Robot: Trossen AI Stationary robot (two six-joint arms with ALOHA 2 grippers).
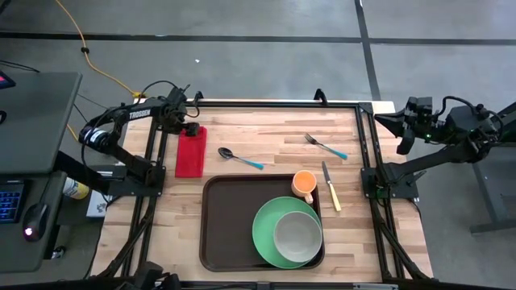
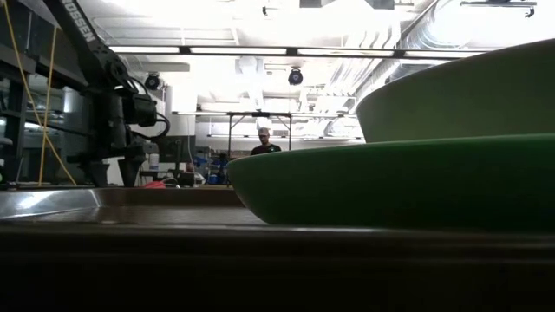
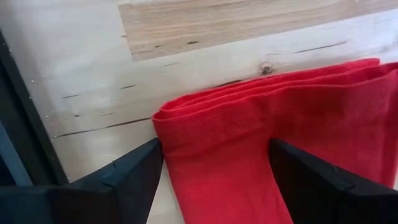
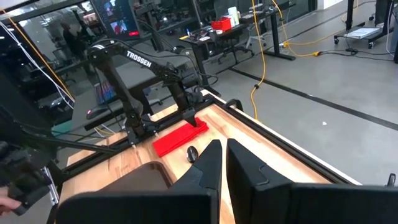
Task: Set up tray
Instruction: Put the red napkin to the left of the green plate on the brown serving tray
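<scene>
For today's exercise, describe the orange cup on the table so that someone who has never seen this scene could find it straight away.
Start at the large dark brown rectangular plastic tray on the pale wooden table. In its far right corner, beside the round green plate holding a grey bowl, stands the small orange cup. It is the only orange thing there.

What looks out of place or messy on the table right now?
Nothing is spilled or damaged. The green plate overhangs the tray rim at its right edge, and the spoon, fork and knife lie scattered outside the tray.
</scene>
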